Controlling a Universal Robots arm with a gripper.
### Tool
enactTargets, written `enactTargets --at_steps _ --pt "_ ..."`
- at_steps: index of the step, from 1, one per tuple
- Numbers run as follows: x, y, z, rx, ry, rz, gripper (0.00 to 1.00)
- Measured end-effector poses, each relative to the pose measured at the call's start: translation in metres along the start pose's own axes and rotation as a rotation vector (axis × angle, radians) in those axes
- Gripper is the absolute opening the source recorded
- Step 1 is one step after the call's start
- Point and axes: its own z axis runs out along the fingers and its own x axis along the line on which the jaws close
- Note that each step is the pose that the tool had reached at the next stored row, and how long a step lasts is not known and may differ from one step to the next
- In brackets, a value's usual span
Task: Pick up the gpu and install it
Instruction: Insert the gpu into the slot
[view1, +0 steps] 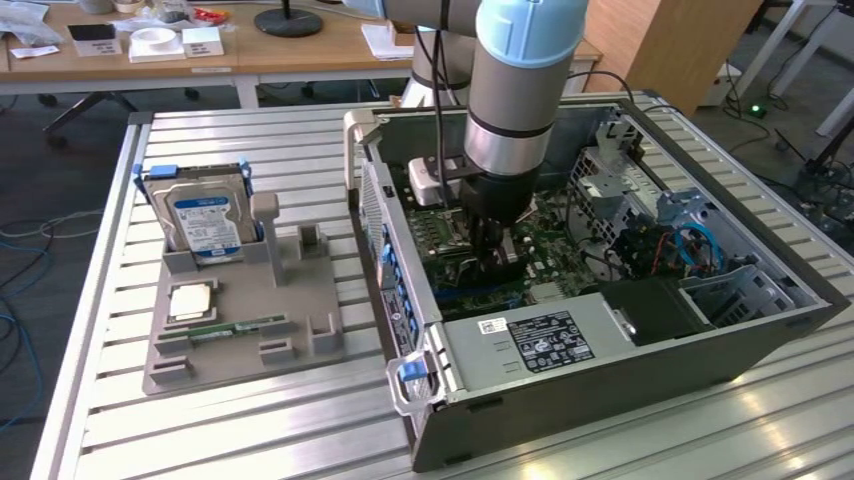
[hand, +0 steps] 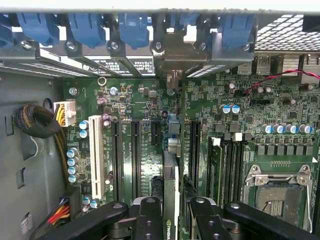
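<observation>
My gripper (view1: 491, 252) reaches down into the open computer case (view1: 400, 300), over the green motherboard (hand: 145, 100). In the wrist view the gripper (hand: 176, 220) is shut on the gpu (hand: 170, 187), which I see edge-on as a thin card standing upright between the black fingers (hand: 150, 220). The card runs from the fingers toward the case's rear wall, where its silver bracket (hand: 172, 57) meets the blue slot clips (hand: 135, 25). It stands in line with the long black expansion slots (hand: 135, 155). Whether its lower edge sits in a slot is hidden.
A white slot (hand: 96, 155), a cable bundle (hand: 35, 122) and the CPU socket (hand: 280, 192) flank the card. Outside the case, a grey fixture (view1: 240, 330) carries a hard drive (view1: 203, 215), a CPU chip (view1: 191, 300) and a RAM stick (view1: 227, 328). The power supply (view1: 547, 340) fills the case's near end.
</observation>
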Motion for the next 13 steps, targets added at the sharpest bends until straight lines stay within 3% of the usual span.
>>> enactTargets --at_steps 13 --pt "0.0000 0.0017 0.0009 0.0001 -0.0002 0.000 0.26"
